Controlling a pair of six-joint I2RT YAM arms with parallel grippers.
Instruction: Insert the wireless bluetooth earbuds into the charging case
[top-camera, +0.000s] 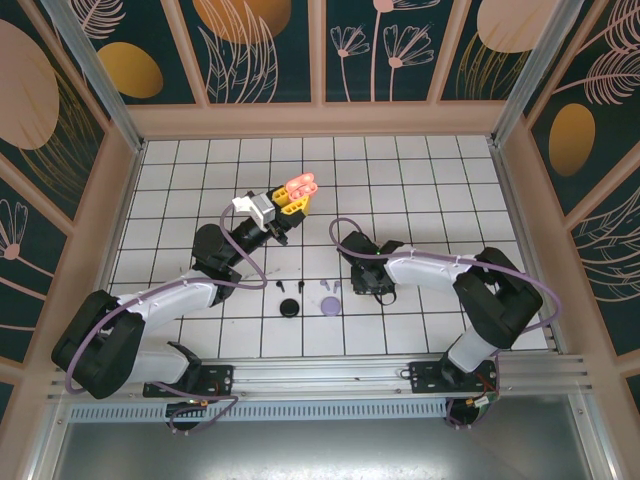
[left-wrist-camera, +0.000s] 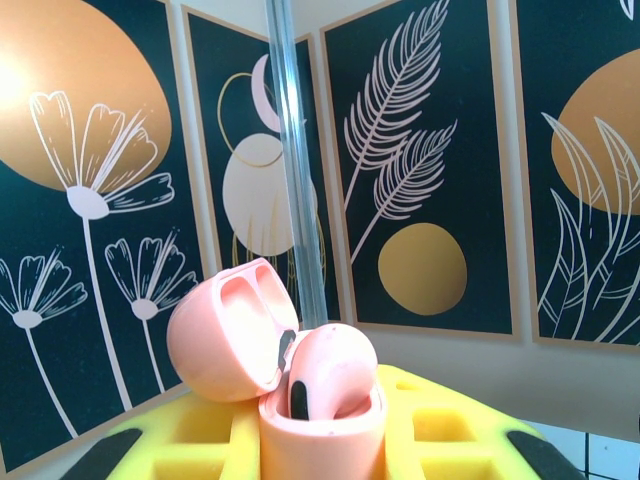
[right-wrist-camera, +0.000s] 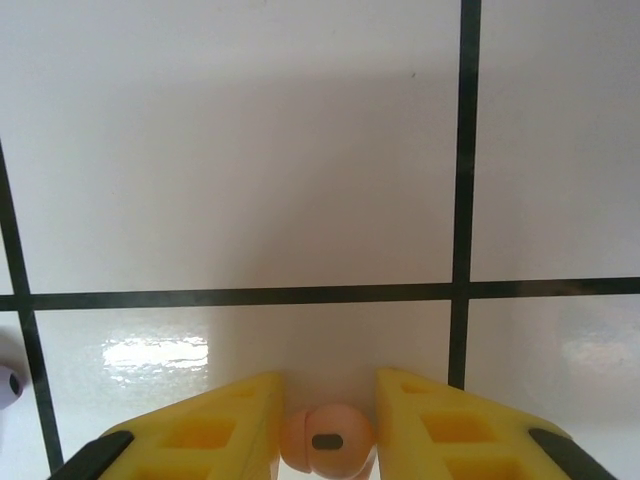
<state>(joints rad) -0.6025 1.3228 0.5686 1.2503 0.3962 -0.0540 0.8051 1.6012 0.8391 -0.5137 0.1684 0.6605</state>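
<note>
My left gripper (top-camera: 291, 204) is raised over the back of the table, shut on the salmon-pink charging case (top-camera: 299, 188). The left wrist view shows the case (left-wrist-camera: 322, 435) upright between the yellow fingers (left-wrist-camera: 180, 440), with its lid (left-wrist-camera: 225, 335) swung open. One pink earbud (left-wrist-camera: 335, 365) sits in it. My right gripper (top-camera: 366, 288) points down at the tiles. Its yellow fingers (right-wrist-camera: 205, 435) stand open on both sides of a salmon-pink earbud (right-wrist-camera: 327, 440) lying on the table. Several loose earbuds (top-camera: 300, 288) lie between the arms.
A black case (top-camera: 290, 307) and a lilac case (top-camera: 331, 303) lie on the tiles near the front, between the arms. A lilac earbud (right-wrist-camera: 8, 382) shows at the left edge of the right wrist view. Patterned walls enclose the table.
</note>
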